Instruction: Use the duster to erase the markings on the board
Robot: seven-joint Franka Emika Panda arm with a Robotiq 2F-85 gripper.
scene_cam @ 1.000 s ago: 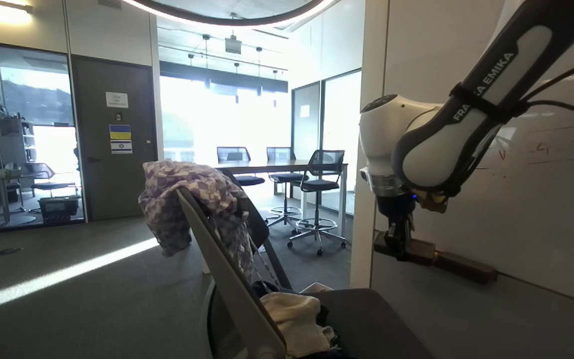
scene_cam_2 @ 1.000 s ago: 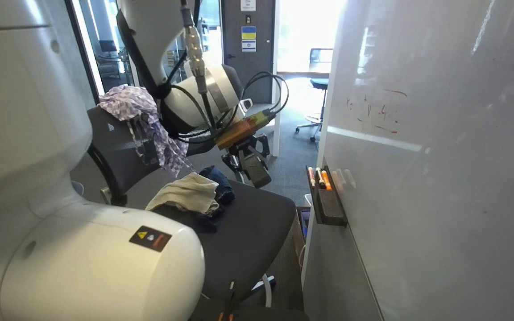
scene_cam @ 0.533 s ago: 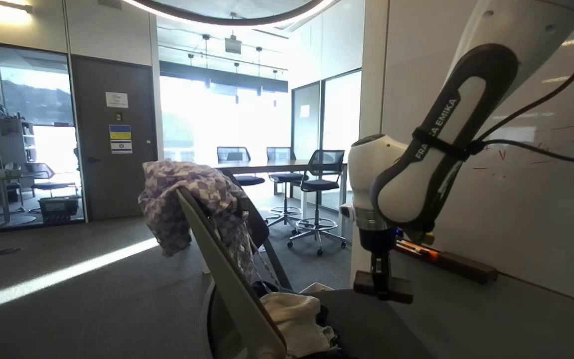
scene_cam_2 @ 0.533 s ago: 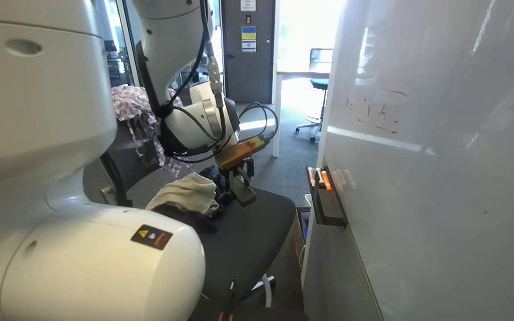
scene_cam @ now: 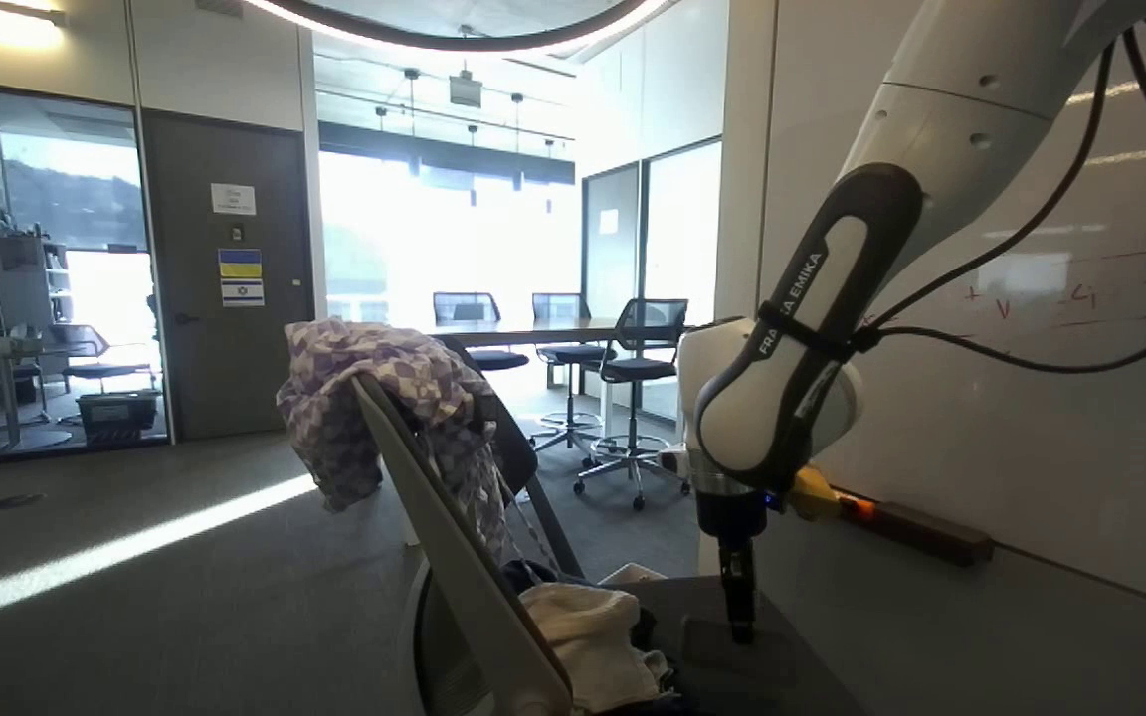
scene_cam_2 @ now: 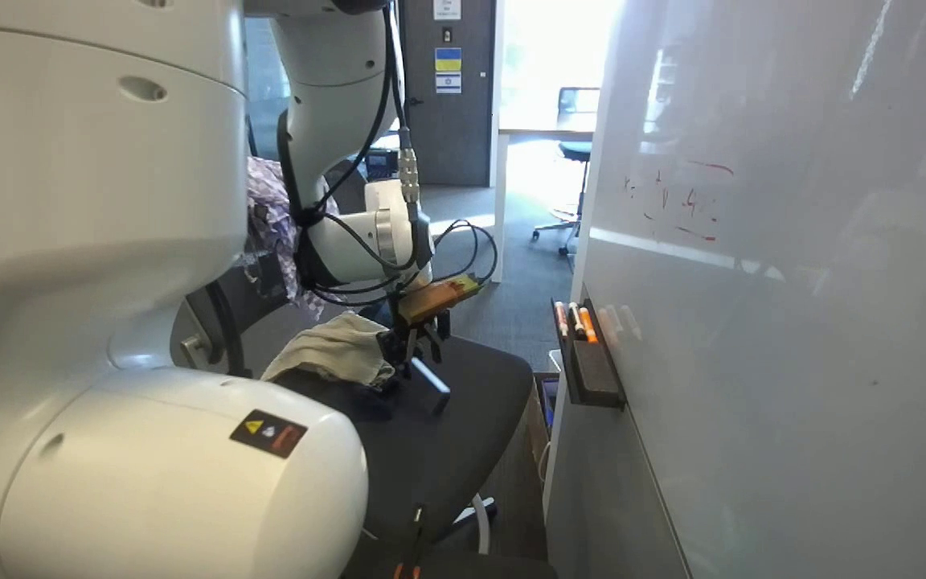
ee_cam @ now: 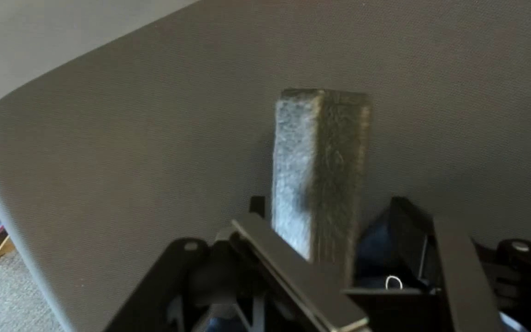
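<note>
The duster is a dark block with a pale grey felt face. It rests on the dark chair seat, seen in both exterior views (scene_cam: 707,646) (scene_cam_2: 432,378) and in the wrist view (ee_cam: 337,175). My gripper (ee_cam: 330,205) points down at it with fingers spread, one on each side, and gaps show between fingers and block; it also shows in both exterior views (scene_cam: 740,632) (scene_cam_2: 423,358). The white board (scene_cam_2: 792,362) stands to the side and also shows in an exterior view (scene_cam: 1031,467). Red markings (scene_cam_2: 696,233) are on it, also visible in an exterior view (scene_cam: 1003,310).
A ledge (scene_cam_2: 609,354) on the board holds several markers (scene_cam_2: 575,320) and another dark block (scene_cam_2: 596,371). Cream cloth (scene_cam_2: 334,350) lies on the seat (scene_cam_2: 471,450) beside the gripper. Checked cloth (scene_cam: 384,388) hangs over the chair back. High chairs (scene_cam: 638,368) stand behind.
My gripper has come down from in front of the board's ledge to the chair seat, carrying the duster. The wrist has turned. The fingers have opened and the duster now rests on the seat.
</note>
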